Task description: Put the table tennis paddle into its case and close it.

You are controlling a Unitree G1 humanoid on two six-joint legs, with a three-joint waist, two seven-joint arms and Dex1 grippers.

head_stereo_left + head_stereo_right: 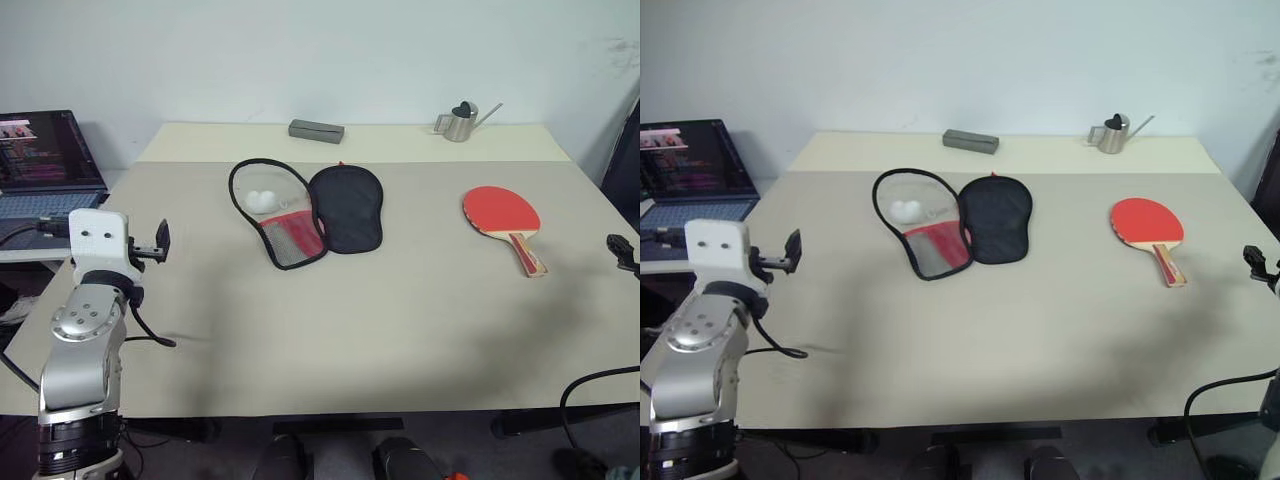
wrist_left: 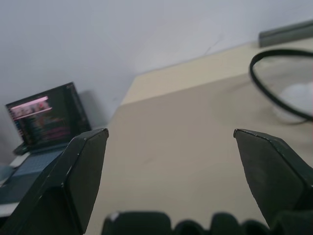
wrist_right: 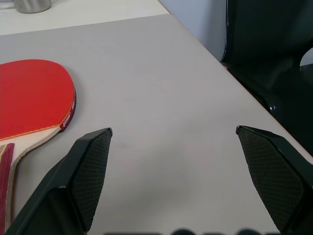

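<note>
The table tennis paddle point(image 1: 503, 214) lies flat on the right part of the table, red blade toward the wall, striped wooden handle toward me. The case point(image 1: 305, 212) lies unzipped and spread in the middle, its black half on the right and its clear-and-red mesh half on the left with two white table tennis balls inside. My left gripper point(image 1: 160, 243) hovers open over the table's left edge, well short of the case. At the table's right edge my right gripper point(image 3: 173, 142) is open with nothing in it; the paddle point(image 3: 32, 98) lies just beside it.
A grey box point(image 1: 316, 131) and a small metal watering can point(image 1: 463, 121) stand at the table's point(image 1: 350, 320) far edge. An open laptop point(image 1: 42, 160) sits left of the table. A dark chair point(image 3: 274, 63) stands past the right edge.
</note>
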